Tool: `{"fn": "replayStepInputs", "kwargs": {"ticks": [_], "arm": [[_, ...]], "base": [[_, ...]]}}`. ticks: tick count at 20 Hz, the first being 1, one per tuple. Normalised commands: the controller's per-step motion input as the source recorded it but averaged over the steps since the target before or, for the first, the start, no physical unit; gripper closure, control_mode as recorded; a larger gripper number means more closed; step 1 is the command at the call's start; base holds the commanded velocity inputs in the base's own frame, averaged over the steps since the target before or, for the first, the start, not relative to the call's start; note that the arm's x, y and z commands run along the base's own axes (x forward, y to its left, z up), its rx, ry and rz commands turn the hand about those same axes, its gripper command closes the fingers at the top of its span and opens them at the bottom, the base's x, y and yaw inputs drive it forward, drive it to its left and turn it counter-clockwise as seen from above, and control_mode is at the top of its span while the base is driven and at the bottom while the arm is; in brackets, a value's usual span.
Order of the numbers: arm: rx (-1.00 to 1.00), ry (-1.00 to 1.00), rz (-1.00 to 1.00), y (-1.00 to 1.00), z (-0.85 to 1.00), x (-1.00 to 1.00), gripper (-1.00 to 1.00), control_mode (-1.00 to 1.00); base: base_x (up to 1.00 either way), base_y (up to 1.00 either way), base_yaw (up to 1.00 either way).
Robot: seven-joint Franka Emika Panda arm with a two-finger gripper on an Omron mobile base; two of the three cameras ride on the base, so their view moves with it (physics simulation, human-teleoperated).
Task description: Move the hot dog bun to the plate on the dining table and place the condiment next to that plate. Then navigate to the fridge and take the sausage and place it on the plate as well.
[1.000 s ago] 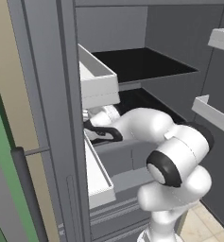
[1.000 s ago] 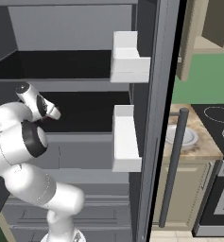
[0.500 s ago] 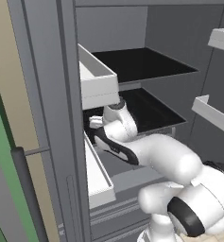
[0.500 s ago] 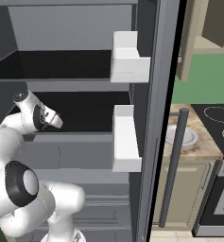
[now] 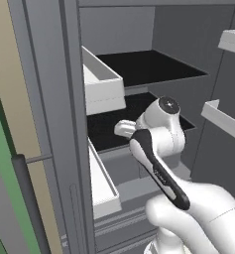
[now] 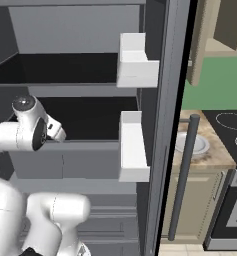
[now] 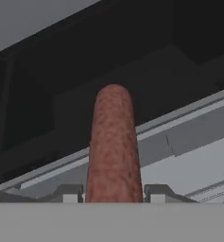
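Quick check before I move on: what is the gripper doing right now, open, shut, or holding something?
Gripper: shut on the sausage, which stands between its two fingertips in the hand view, in front of the fridge shelves.

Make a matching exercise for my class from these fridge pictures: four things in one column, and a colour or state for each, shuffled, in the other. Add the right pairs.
Things
1. sausage
2. fridge shelves
3. door bins
4. fridge handle

Descriptions
A. white, mounted on the inside of the open door
B. black and flat, inside the fridge
C. reddish-brown, clamped between the fingers
D. long dark bar standing upright

Pairs: 1-C, 2-B, 3-A, 4-D
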Motion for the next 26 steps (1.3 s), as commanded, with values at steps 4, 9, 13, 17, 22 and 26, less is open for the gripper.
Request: {"fn": "replayStepInputs", "kwargs": {"ticks": [4,9,13,17,22,26], "arm": [[-0.02,0.11,0.02,-0.01,1.00,-1.00,1.00,-1.00],[-0.16,0.08,0.02,-0.29,0.79,-0.91,1.00,-1.00],[-0.28,0.11,0.02,-0.65,0.09,-0.58,1.00,-1.00],[-0.12,0.10,0.02,-0.71,-0.17,-0.61,1.00,-1.00],[0.00,0.03,0.02,-0.50,-0.22,-0.50,1.00,1.00],[0.00,0.00,0.00,0.00,0.00,0.00,1.00,1.00]], "base": [[0.00,0.00,0.00],[0.00,0.00,0.00],[0.00,0.00,0.00],[0.00,0.00,0.00],[-0.19,-0.07,0.00],[-1.00,-0.31,0.00]]}}
